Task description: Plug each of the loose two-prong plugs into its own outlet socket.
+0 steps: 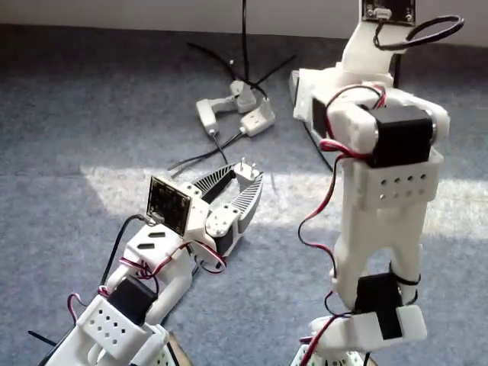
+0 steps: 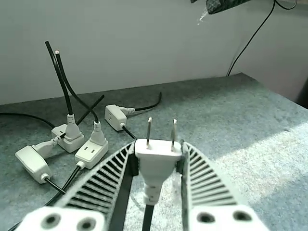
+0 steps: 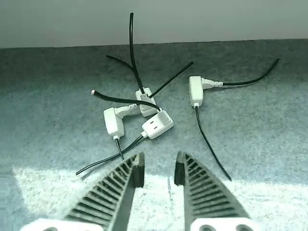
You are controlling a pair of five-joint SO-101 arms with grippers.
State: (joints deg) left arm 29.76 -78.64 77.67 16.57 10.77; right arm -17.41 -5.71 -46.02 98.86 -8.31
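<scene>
Left wrist view gives me the clearest look. The left fingers (image 2: 96, 187) are closed on a white two-prong plug (image 2: 158, 161), pressing its body from both sides. The prongs stick out beyond the tips and the cord drops down between them. The plug is held above the counter (image 1: 69, 114), well apart from the sockets, so it is not yet inserted. The right fingers (image 3: 115, 192) stand a little apart and hold nothing.

On the far side lies the cluster. One free socket (image 3: 158, 125) shows its two empty slots. Just beside it, a second socket (image 3: 143, 96) seems to have a plug seated already, with a black cord rising from it, but I am not sure. Two more white sockets lie there, one left (image 3: 113, 120) and one right (image 3: 195, 89); each has a plug seated in its side. I judge most of the task is done.

The counter is covered with grey carpet-like cloth, with a band of sunlight (image 1: 114, 183) across it. A pale wall (image 2: 144, 38) closes the far side.
</scene>
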